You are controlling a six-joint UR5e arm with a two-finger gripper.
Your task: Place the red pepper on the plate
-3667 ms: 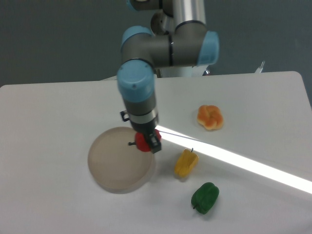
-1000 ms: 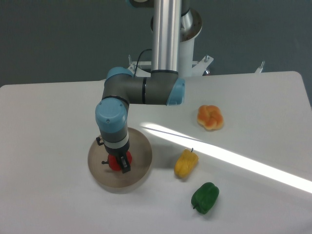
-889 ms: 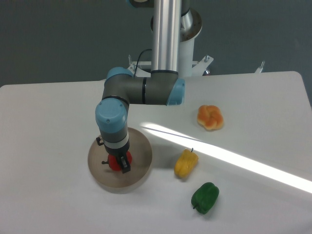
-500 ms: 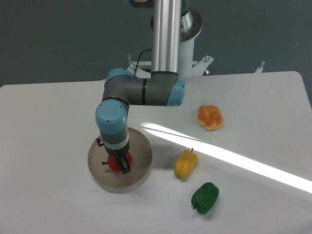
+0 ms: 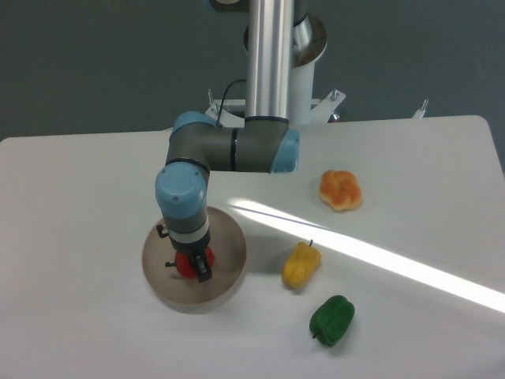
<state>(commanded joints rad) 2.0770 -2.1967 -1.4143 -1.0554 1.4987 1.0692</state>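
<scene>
Sitting low over the middle of the plate (image 5: 229,246): the red pepper (image 5: 186,265), glossy, partly hidden by the tool, dark stem poking out toward nine o'clock. Clamping it from above, the gripper (image 5: 192,266), fingers closed against the pepper's sides, wrist pointing straight down. Cannot tell whether the pepper is touching the dish. Lying well apart toward three o'clock of the plate, on the white table (image 5: 79,189): a yellow pepper (image 5: 301,264). Resting near that one at about five o'clock, a green pepper (image 5: 331,320). Sitting farther off toward one o'clock, an orange bun-like item (image 5: 340,190). Crossing the tabletop diagonally, a bright light stripe (image 5: 394,264).
</scene>
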